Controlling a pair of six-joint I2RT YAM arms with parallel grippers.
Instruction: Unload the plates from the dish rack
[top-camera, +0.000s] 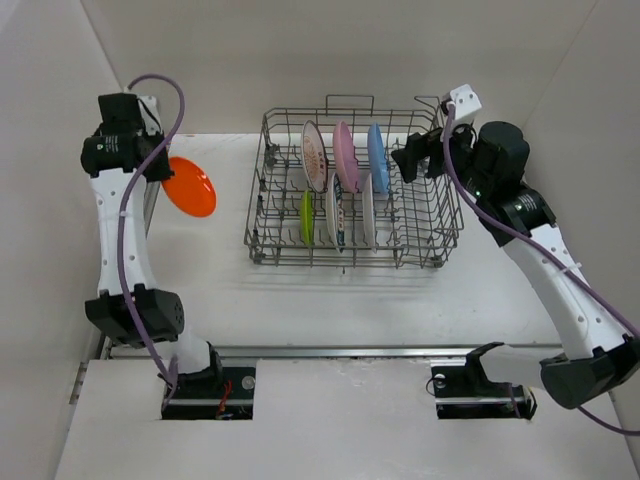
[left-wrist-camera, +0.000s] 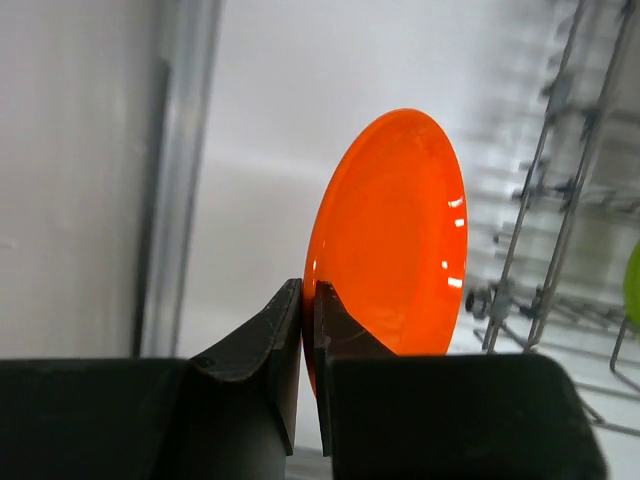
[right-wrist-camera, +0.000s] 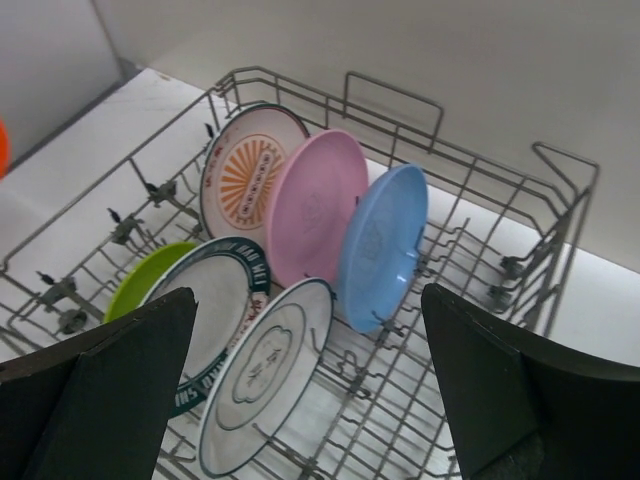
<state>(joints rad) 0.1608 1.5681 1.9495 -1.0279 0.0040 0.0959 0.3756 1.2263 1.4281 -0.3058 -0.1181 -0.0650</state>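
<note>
- The left gripper (left-wrist-camera: 308, 300) is clenched on the bottom rim of the small orange plate (left-wrist-camera: 395, 235). The plate stands on edge ahead of the fingers, outside the dish rack (top-camera: 430, 245) and above the table (top-camera: 220, 290).
- The pinch takes only a thin strip of glossy rim (a shallow bite, as far as I can judge). A quick swing or a knock could make the plate pivot between the pads or slide out and drop.
- A wall with a metal post stands close on that gripper's outer side and the rack's wires lie on its inner side. The bare tabletop below is the freest room for setting the plate down.
- The right gripper (right-wrist-camera: 308, 300) is spread wide and holds nothing. It hovers over the rack, with the blue plate (right-wrist-camera: 380, 245) below its fingers.
- The pink plate (right-wrist-camera: 315, 205) leans right beside the blue one, and a white patterned plate (right-wrist-camera: 245, 165) stands beyond it. A finger going down between them could nudge a neighbour or catch a tine.
- The lime green plate (right-wrist-camera: 150, 280) and two more white ones sit lower, toward its left finger. The rack's rim leaves clear room only straight upward.
</note>
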